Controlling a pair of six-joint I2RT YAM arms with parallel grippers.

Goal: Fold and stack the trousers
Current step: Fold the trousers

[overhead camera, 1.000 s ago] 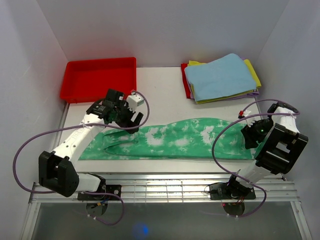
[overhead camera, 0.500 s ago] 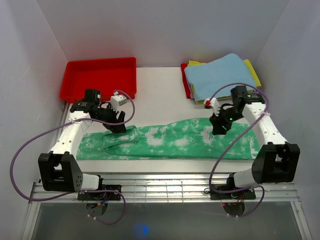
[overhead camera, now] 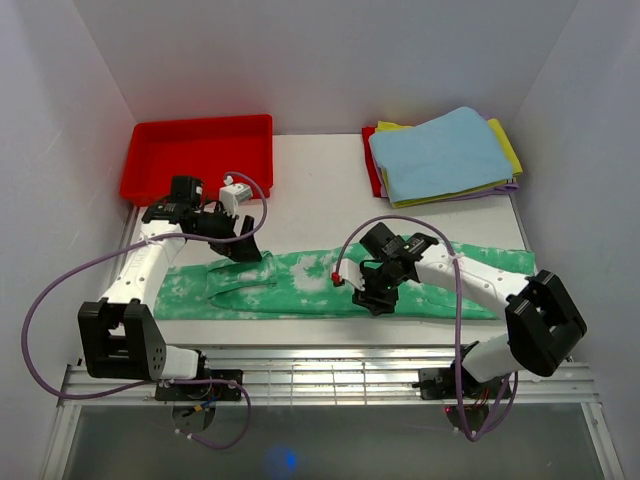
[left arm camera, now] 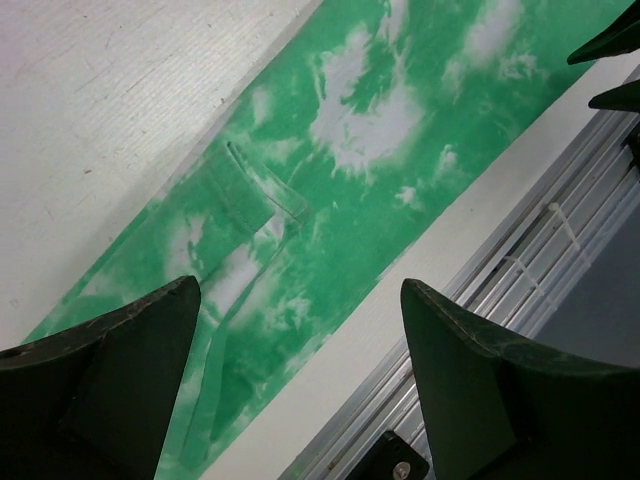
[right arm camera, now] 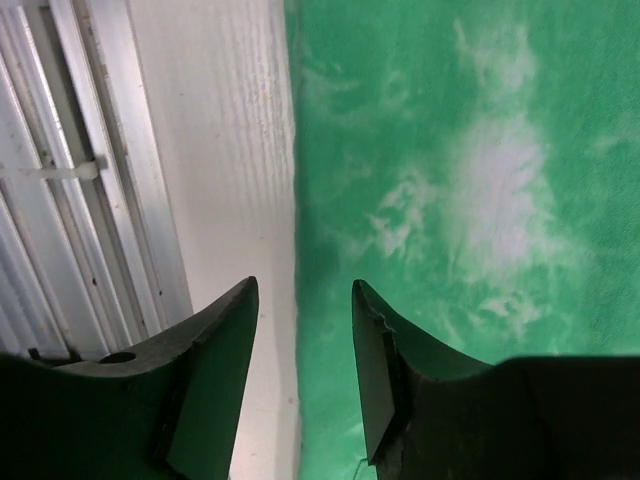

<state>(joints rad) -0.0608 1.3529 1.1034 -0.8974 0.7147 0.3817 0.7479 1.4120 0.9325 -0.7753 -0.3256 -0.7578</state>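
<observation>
Likely step: approach for first fold. Trousers (overhead camera: 310,280) lie flat beneath both tools. Left tool (left arm camera: 300,340) spread wide, empty; right tool (right arm camera: 300,300) spread, straddling the cloth edge. Next: descend, pinch the edge

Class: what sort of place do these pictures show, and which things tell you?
Probably a robotics lab test cell, not a home: left arm and right arm mounted at the table edge, plain white walls boxing it in, and props laid out: trousers, red tray, stacked cloths.
</observation>
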